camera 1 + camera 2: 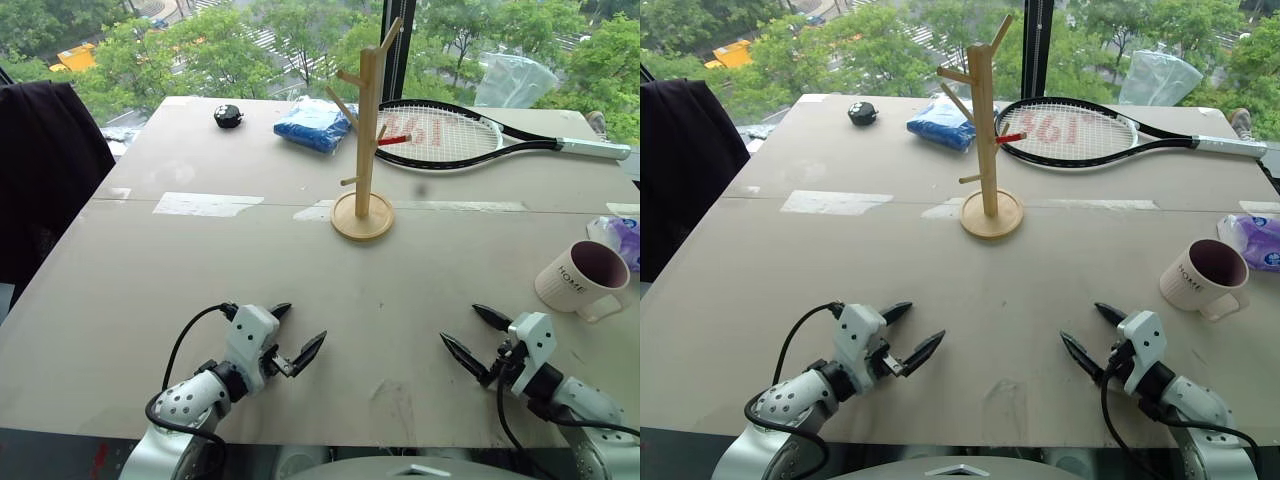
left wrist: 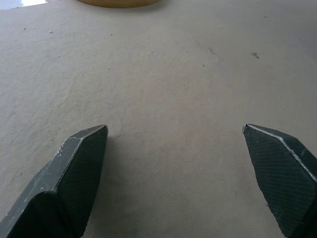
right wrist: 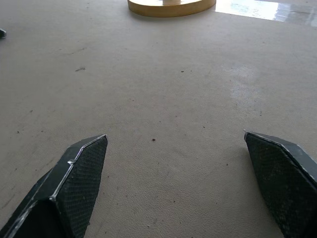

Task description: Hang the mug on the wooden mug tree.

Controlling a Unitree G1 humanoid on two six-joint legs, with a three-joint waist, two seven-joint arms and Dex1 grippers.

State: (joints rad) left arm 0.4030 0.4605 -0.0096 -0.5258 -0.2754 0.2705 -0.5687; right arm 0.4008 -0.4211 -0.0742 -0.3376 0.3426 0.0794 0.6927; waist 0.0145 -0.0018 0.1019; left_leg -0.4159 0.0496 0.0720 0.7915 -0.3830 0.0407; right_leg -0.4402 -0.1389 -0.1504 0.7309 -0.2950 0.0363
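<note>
A broad grey-beige counter point(image 1: 200, 270) fills the scene, with pale tape strips across its middle seam. Behind its far edge, large windows look out on green treetops and a street. A dark garment point(image 1: 45, 170) hangs just off the counter's left edge.

The wooden mug tree point(image 1: 364, 150) stands upright on its round base near the counter's centre, its pegs bare. Behind it lies a black tennis racket point(image 1: 470, 135), its head just beside the pole and its handle pointing right. A blue folded cloth point(image 1: 312, 124) lies to the left of the racket, and a small black object point(image 1: 228, 116) sits farther left. A purple packet point(image 1: 625, 238) lies at the right edge.

The mug point(image 1: 580, 276) rests near the right edge, upright so its dark interior faces up; nothing is visible inside it.

The left pincer point(image 1: 290, 340) and right pincer point(image 1: 478, 338) hover low over the near counter, both spread wide and empty, well apart from mug and tree.
</note>
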